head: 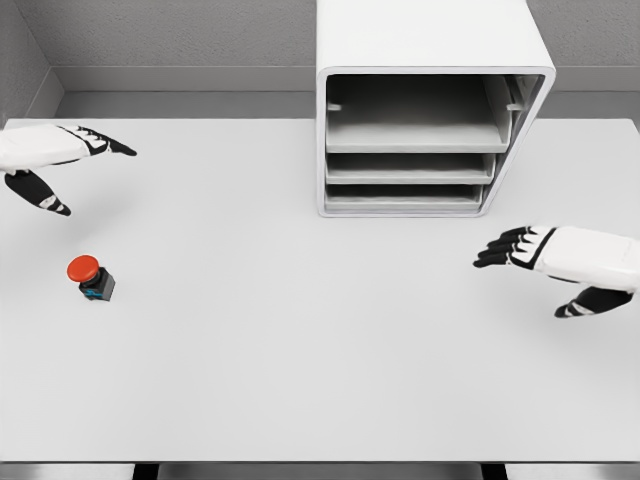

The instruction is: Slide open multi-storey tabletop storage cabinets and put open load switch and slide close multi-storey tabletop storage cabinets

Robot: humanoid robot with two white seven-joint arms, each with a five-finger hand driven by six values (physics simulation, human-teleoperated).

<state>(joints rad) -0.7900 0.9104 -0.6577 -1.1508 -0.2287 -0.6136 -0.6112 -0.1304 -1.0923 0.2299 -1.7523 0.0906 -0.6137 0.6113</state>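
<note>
The load switch (90, 277), a small dark block with a round red button on top, stands on the white table at the left. The white storage cabinet (430, 105) sits at the back right of centre, its front showing three stacked drawer trays with dark gaps. My left hand (75, 165) hovers at the far left edge, above and behind the switch, fingers spread and holding nothing. My right hand (525, 255) hangs at the right, in front of and right of the cabinet, fingers extended and empty.
The white table (300, 350) spans the whole view, with its front edge at the bottom. A grey wall runs behind the cabinet.
</note>
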